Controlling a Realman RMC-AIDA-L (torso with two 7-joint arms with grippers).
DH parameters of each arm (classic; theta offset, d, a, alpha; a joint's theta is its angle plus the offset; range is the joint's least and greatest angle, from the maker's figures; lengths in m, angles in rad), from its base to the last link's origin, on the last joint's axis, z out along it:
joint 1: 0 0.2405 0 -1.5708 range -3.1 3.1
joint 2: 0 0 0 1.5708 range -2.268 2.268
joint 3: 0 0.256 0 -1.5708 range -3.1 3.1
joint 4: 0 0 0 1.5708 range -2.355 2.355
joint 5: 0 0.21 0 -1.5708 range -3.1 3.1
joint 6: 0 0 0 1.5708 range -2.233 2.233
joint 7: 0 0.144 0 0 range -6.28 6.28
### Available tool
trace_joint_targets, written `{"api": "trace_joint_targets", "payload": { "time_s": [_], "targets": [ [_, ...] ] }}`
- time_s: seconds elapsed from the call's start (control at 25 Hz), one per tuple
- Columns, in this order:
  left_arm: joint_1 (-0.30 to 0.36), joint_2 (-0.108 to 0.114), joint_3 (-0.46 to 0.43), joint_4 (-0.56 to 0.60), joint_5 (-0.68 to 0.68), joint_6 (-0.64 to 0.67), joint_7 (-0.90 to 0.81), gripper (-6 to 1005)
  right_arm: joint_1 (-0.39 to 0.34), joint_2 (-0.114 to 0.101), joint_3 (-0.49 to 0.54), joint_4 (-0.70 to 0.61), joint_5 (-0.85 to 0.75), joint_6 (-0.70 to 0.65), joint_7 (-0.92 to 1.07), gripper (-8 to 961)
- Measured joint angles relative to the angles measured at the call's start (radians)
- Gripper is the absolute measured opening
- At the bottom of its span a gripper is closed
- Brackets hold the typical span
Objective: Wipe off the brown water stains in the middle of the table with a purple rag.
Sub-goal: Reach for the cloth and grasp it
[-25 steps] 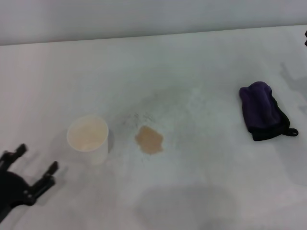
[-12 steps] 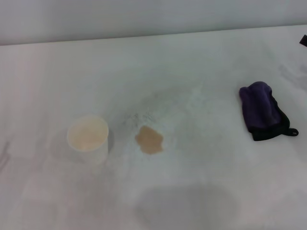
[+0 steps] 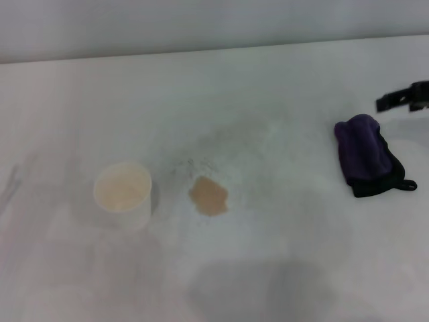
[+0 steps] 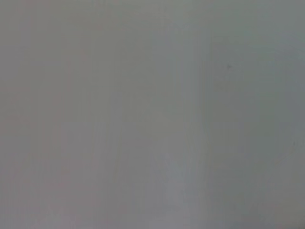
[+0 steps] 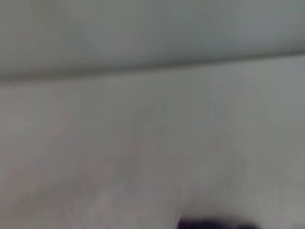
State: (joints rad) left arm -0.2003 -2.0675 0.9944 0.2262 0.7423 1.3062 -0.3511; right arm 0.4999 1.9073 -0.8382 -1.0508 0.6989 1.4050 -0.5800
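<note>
Brown water stains (image 3: 209, 196) sit as one small tan blotch near the middle of the table (image 3: 281, 268), just right of a white paper cup (image 3: 123, 193). Well apart to the right lies the purple rag (image 3: 366, 154), bunched and untouched. The right gripper (image 3: 404, 98) hovers just beyond it at the frame's edge; whether it is released or clenched cannot be told.

White-grey table (image 3: 281, 268) is carrying three items: a white paper cup (image 3: 123, 193) standing upright at left, a tan-brown water stain (image 3: 209, 196) lying just beside it near centre, and a bunched purple rag (image 3: 367, 154) resting well apart at right.
</note>
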Motion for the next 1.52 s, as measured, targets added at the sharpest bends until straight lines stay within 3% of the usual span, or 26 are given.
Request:
{"api": "trace_joint_targets", "payload": {
  "time_s": [0.16, 0.24, 0.48, 1.0, 1.52],
  "targets": [
    [-0.029, -0.001, -0.027, 0.001, -0.002, -0.035, 0.009, 877, 0.092, 0.081, -0.035, -0.120, -0.286, 0.120, 0.088, 870],
    [-0.043, -0.002, -0.046, 0.000, -0.002, -0.045, 0.008, 877, 0.124, 0.105, -0.083, -0.134, -0.384, 0.135, 0.122, 868],
    [-0.058, -0.005, -0.057, -0.001, -0.002, -0.050, 0.007, 878, 0.160, 0.104, -0.262, -0.065, -0.416, 0.079, 0.236, 851],
    [-0.057, -0.005, -0.063, 0.001, -0.003, -0.052, 0.013, 878, 0.236, 0.097, -0.273, 0.138, -0.431, -0.025, 0.236, 813],
    [-0.060, -0.006, -0.062, -0.007, 0.001, -0.053, 0.041, 877, 0.275, 0.098, -0.275, 0.232, -0.480, -0.069, 0.259, 749]
  ]
}}
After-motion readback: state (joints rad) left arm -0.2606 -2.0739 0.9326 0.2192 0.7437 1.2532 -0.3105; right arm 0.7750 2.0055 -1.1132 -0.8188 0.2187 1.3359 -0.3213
